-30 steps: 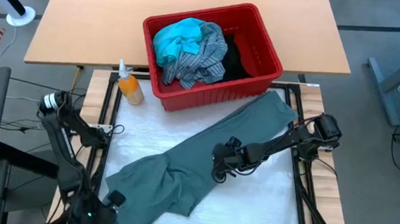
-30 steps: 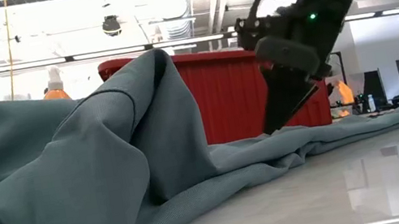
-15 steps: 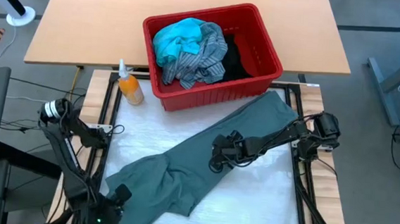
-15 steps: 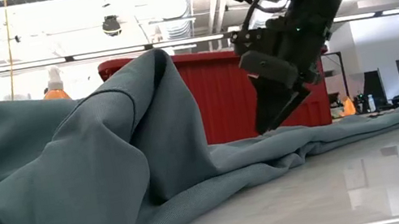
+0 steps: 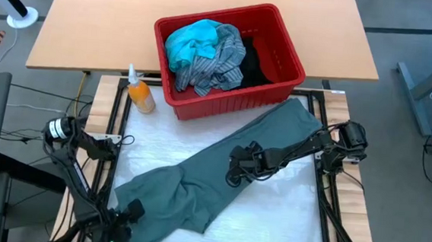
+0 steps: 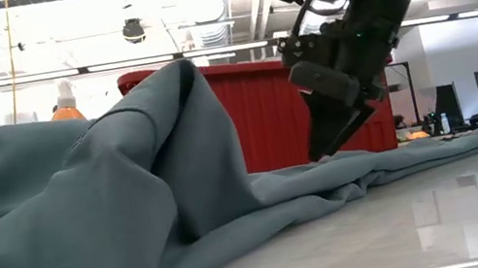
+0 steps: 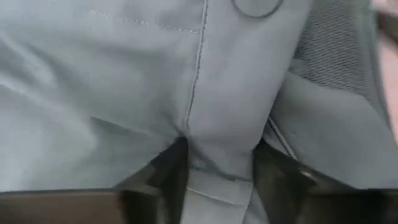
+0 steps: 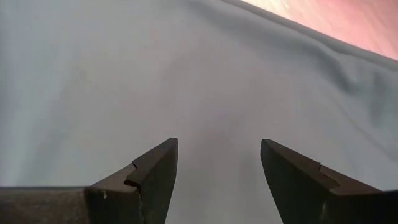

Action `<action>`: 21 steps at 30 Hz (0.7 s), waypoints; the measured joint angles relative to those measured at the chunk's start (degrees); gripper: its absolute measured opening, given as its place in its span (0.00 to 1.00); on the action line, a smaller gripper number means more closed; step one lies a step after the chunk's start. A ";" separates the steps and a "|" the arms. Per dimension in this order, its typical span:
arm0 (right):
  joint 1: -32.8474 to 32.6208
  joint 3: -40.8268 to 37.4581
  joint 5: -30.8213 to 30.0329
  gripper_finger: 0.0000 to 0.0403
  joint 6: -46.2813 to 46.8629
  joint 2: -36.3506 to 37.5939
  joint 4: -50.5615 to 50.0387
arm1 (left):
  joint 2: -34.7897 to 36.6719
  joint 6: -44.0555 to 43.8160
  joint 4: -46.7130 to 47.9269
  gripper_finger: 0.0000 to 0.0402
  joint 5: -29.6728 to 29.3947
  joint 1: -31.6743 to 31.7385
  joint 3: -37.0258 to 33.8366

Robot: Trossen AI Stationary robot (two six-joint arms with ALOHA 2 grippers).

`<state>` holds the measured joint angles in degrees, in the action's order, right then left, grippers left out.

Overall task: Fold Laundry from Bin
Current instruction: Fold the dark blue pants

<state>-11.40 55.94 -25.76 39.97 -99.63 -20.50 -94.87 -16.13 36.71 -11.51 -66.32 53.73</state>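
Grey-green fabric covers part of the work surface: one garment (image 5: 220, 171) of the laundry lies spread diagonally across the white table (image 5: 293, 218), drawn out of the bin, presumably so it can be flattened for folding.

Left gripper (image 5: 121, 223): positioned at the garment's bunched near-left end. In the left wrist view its two dark fingers (image 7: 173, 174) stand partly apart with a seamed edge of the cloth lying between them. Whether the cloth is actually pinched cannot be told; the fingers appear to straddle it.

Right gripper (image 5: 233, 174): positioned over the middle of the garment, tips angled down toward the cloth. The right wrist view shows its fingers (image 8: 152, 177) spread wide with nothing between them, only smooth fabric ahead. This placement suits pressing or pinching the mid-section.

Garment condition: the end at the left gripper is heaped into a tall fold; the stretch beyond the right gripper lies flat, reaching to just beside the red bin (image 5: 202, 105).

Beyond both grippers, the bin holds a turquoise garment (image 5: 187, 43), a striped shirt (image 5: 216, 60) and a black item (image 5: 254, 63). An orange spray bottle (image 5: 139, 93) stands left of the bin.
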 joint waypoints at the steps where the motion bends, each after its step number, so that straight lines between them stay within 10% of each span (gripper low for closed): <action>1: 0.05 0.02 -0.01 0.64 0.47 0.00 -0.67 | 0.00 -1.12 -0.26 0.30 0.13 0.00 -0.70; 5: 0.08 0.02 -0.09 0.64 0.86 0.00 -2.98 | 0.31 -3.93 -2.09 0.05 -0.32 0.04 -2.15; 21: 7.09 0.02 -1.62 0.64 14.27 0.00 -13.75 | 19.88 -14.81 7.79 0.00 -14.03 2.83 -2.45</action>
<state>-4.32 55.96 -27.38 54.24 -99.63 -34.25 -74.99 -30.94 44.49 -25.54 -63.50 51.29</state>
